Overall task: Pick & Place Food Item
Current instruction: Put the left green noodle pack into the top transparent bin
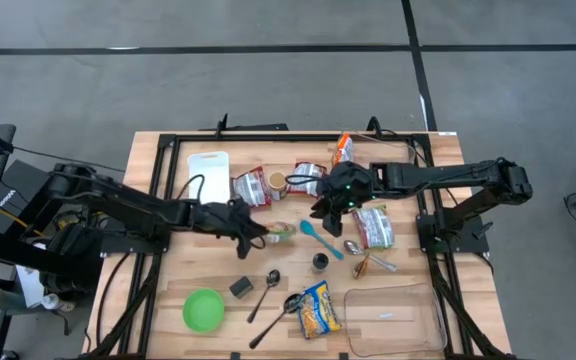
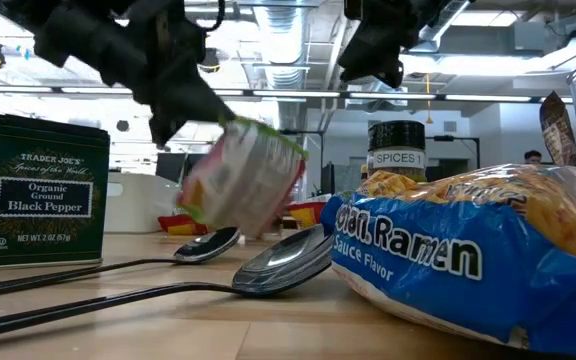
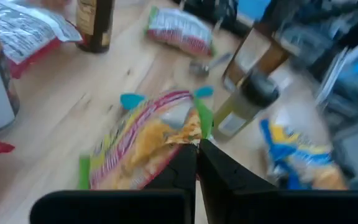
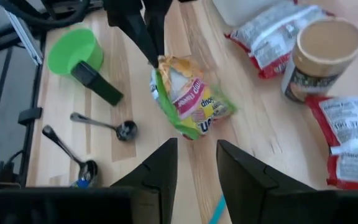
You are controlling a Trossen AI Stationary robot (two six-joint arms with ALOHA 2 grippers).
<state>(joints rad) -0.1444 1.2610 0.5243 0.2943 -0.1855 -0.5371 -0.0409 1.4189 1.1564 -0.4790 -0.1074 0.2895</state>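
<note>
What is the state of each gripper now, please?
Left gripper: closed on the green-edged soup packet, pinching its edge.
Right gripper: open, holding nothing, above the table.

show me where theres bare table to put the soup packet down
Bare wood lies between the white cutting board and the green bowl, on the left gripper's side, and along the near edge left of that bowl. The middle is crowded: spoons, ramen packets, teal spoon. The soup packet hangs from the left gripper.

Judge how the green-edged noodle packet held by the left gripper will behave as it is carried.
The packet is pinched by one edge in the left gripper, so it will likely dangle and swing. Its crinkled film looks soft and light, and might slip.
</note>
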